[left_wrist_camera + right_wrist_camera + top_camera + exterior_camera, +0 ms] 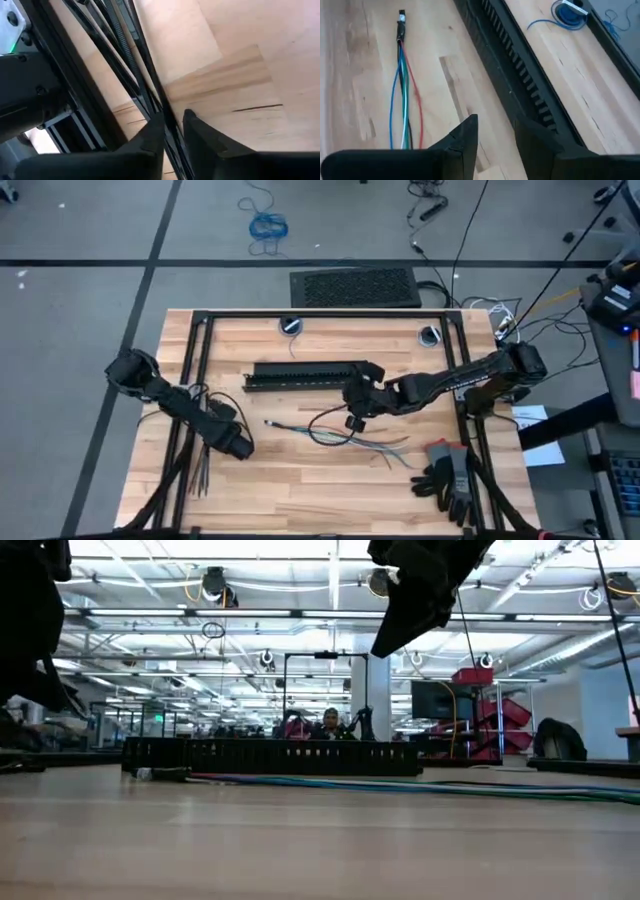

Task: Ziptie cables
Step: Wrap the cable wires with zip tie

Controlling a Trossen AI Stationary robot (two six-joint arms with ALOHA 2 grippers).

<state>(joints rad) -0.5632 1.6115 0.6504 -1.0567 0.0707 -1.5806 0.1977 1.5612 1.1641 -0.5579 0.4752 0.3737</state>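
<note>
The cables (345, 436) lie on the wooden table, a bundle of thin blue, green, red and pale wires (404, 95) joined at a dark end (400, 30) that points toward the table's left. My right gripper (352, 408) hovers open above their middle (496, 145), held clear of the table in the low view (420, 590), with nothing between its fingers. The zipties (201, 472), thin dark strips, lie near the table's left front beside the frame rail. My left gripper (232, 442) hovers above them, slightly open with nothing held between its fingers (173, 131). The zipties lie on the table below my left gripper's two fingers, several strips together. The strips run on away from the fingertips (152, 131) along the table, beside the black rail. The pads themselves are hidden by the fingers.
A long black slotted bar (300, 376) lies far of the cables, close to my right gripper. A pair of dark gloves (450, 475) sits at the right front. A black frame (190, 380) borders the table, with two round spools of wire at the far edge.
</note>
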